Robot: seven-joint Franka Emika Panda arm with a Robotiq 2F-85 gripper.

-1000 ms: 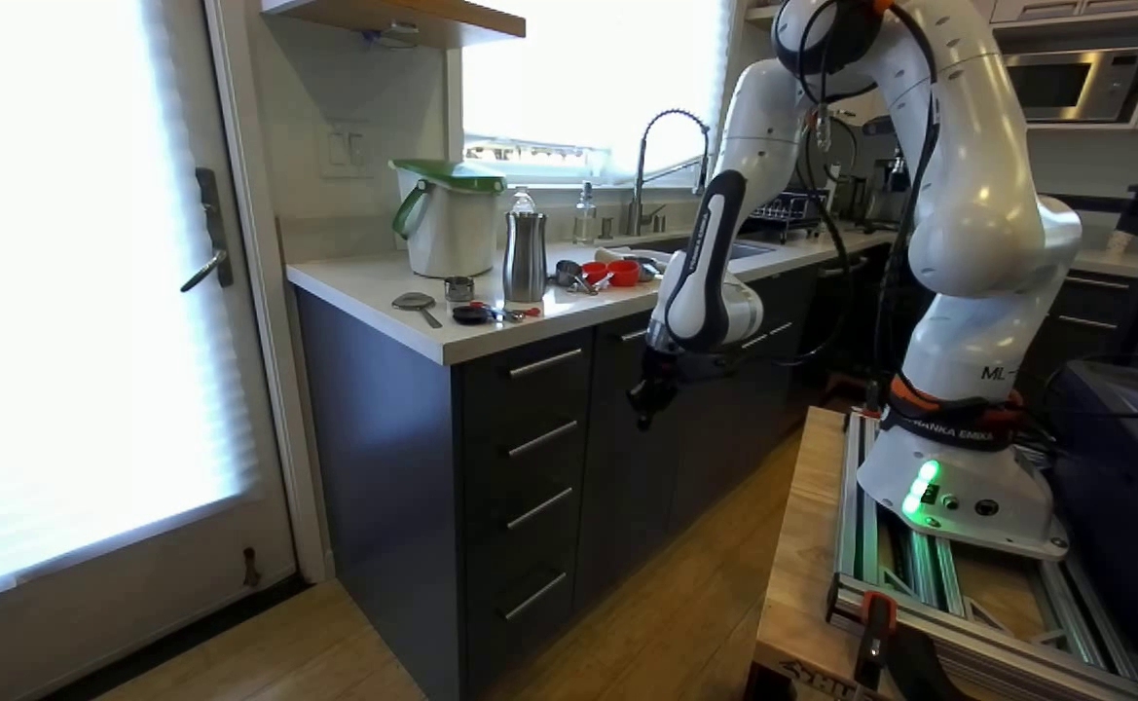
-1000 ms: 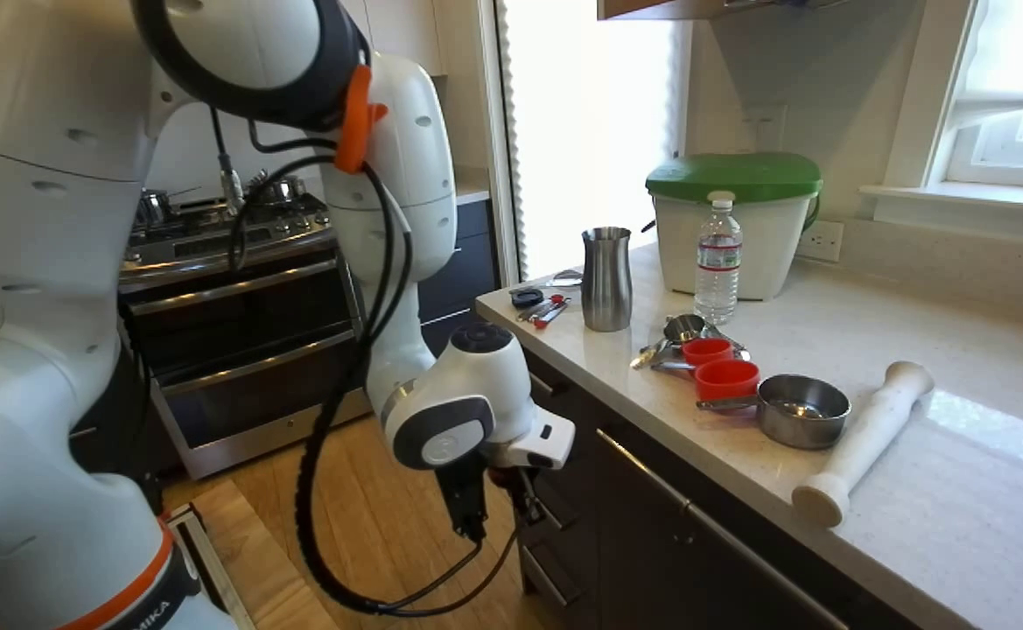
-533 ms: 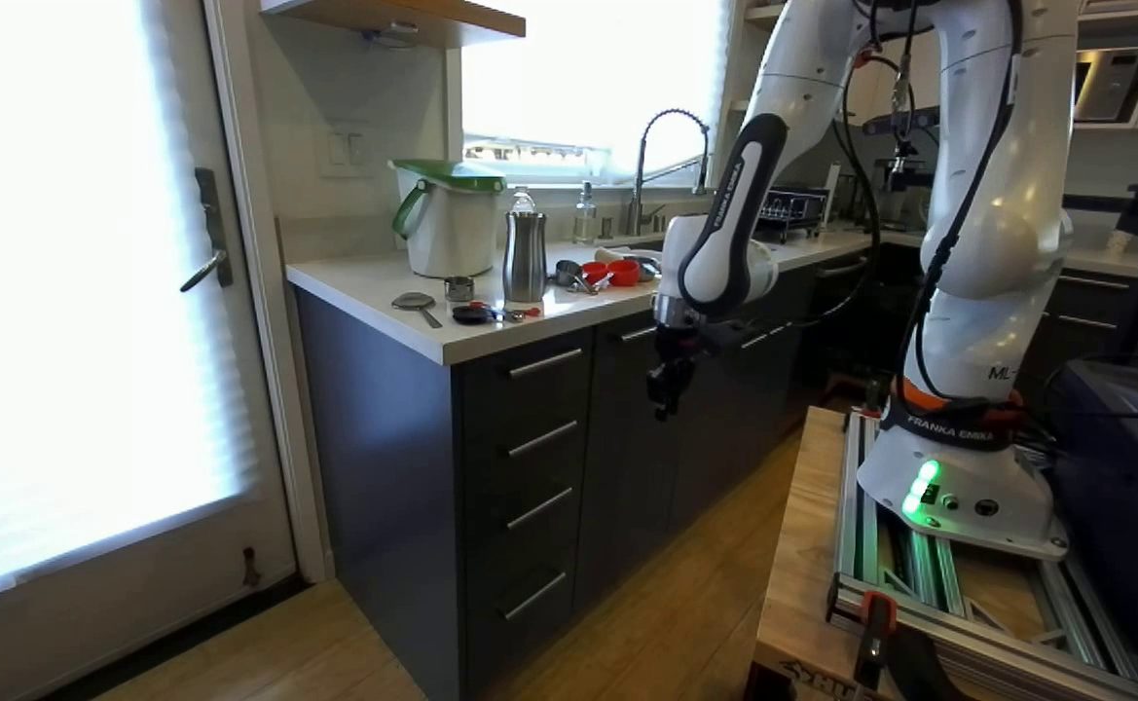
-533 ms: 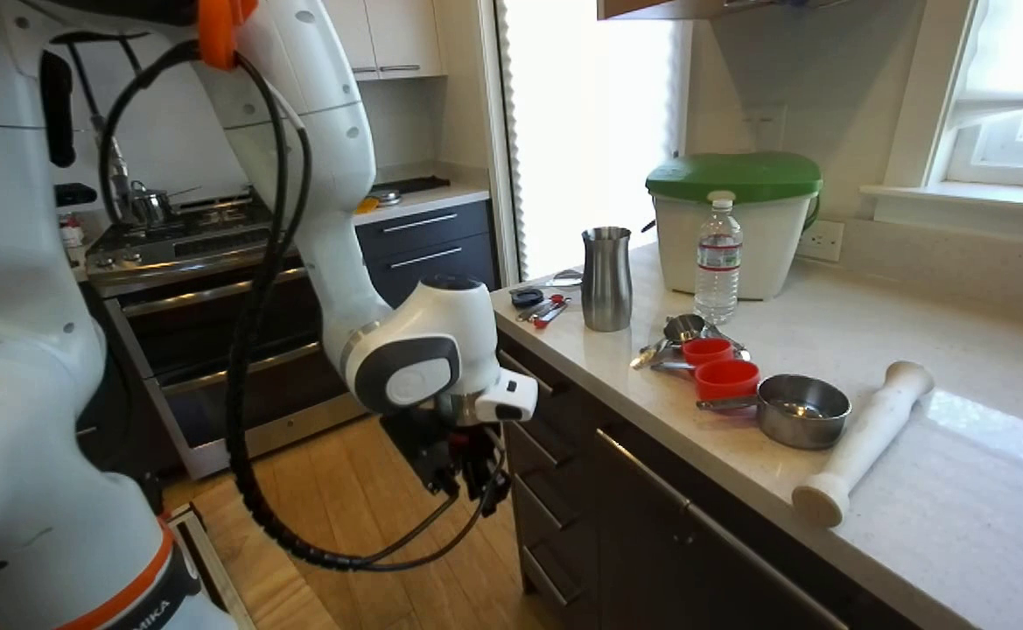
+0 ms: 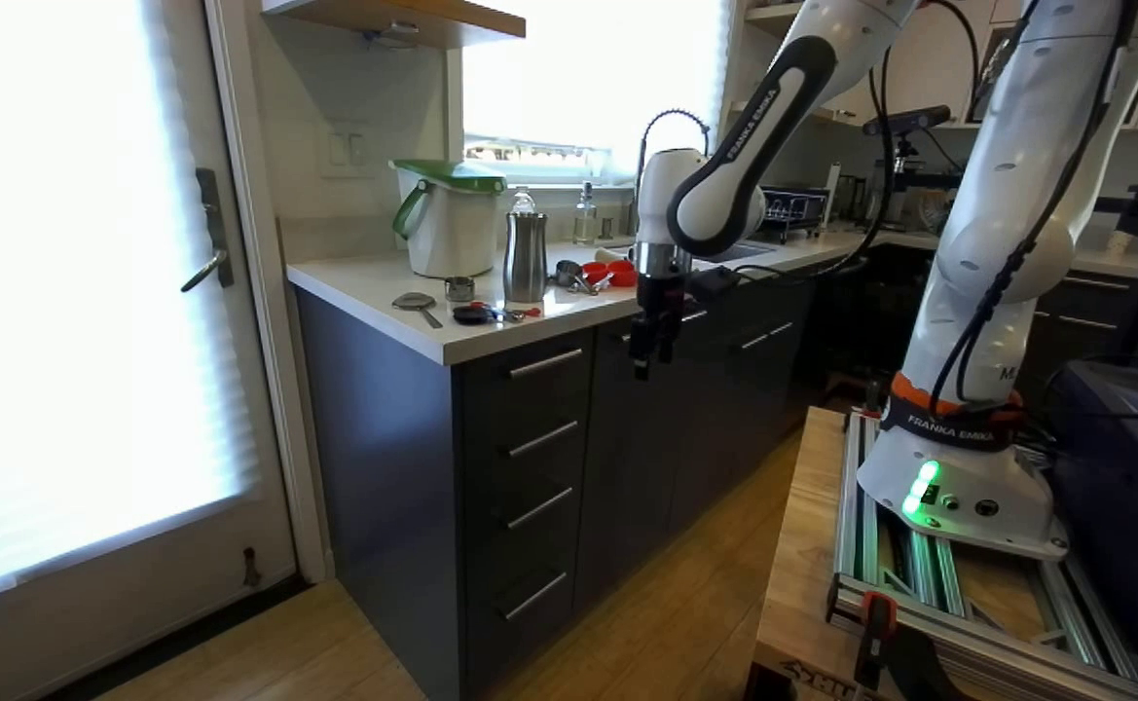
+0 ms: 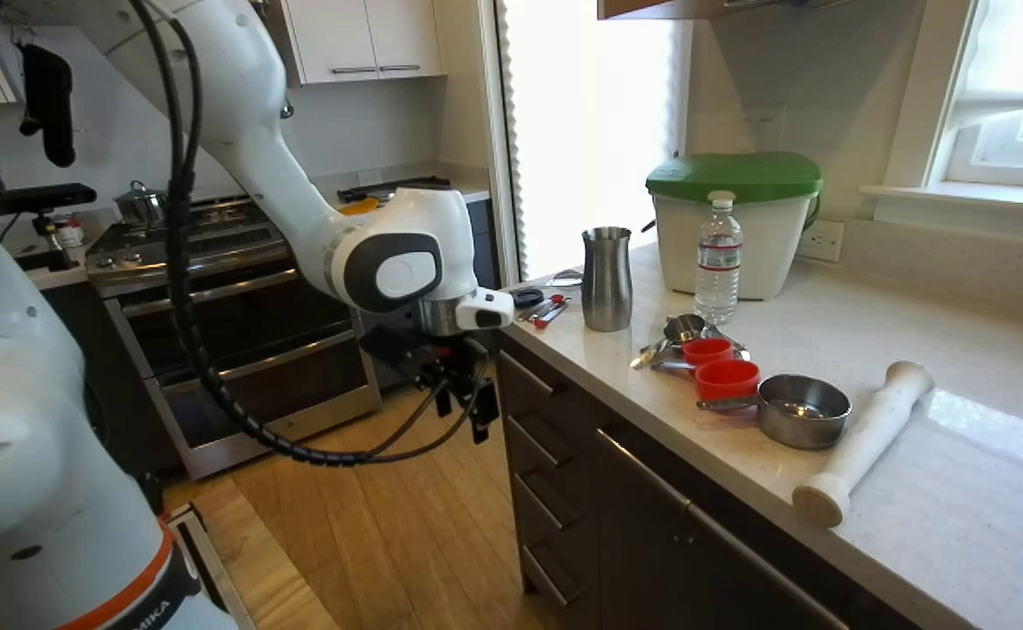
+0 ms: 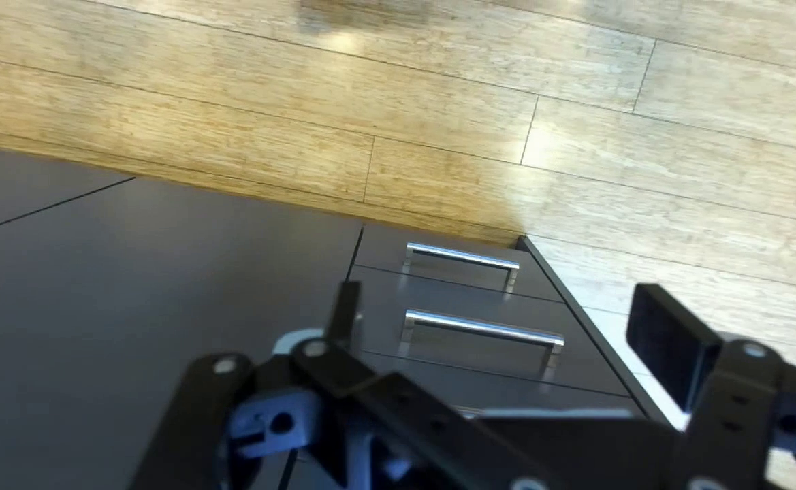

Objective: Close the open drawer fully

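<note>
A stack of dark drawers (image 5: 520,394) with slim silver bar handles (image 5: 545,363) stands at the counter's end. In both exterior views their fronts lie flush with the cabinet (image 6: 564,398), and none stands out. Which of them is the task's drawer I cannot tell. My gripper (image 5: 653,360) points downward in front of the cabinet, a little below counter height and apart from the drawer fronts. In the wrist view the gripper (image 7: 506,327) is open, its fingers wide apart with nothing held. Two lower drawer handles (image 7: 483,329) show beyond them; the upper drawers are mostly hidden by the gripper.
On the white counter (image 6: 984,525) above are a steel cup (image 6: 606,280), a water bottle (image 6: 718,262), red measuring cups (image 6: 726,382), a small steel pan (image 6: 802,411) and a green-lidded bin (image 6: 721,236). Wooden floor (image 5: 685,584) lies between the cabinet and my base table (image 5: 792,555).
My arm has risen and drawn back, and the gripper has turned to point more steeply down. Its fingers have spread apart. The drawers and the counter items have not moved.
</note>
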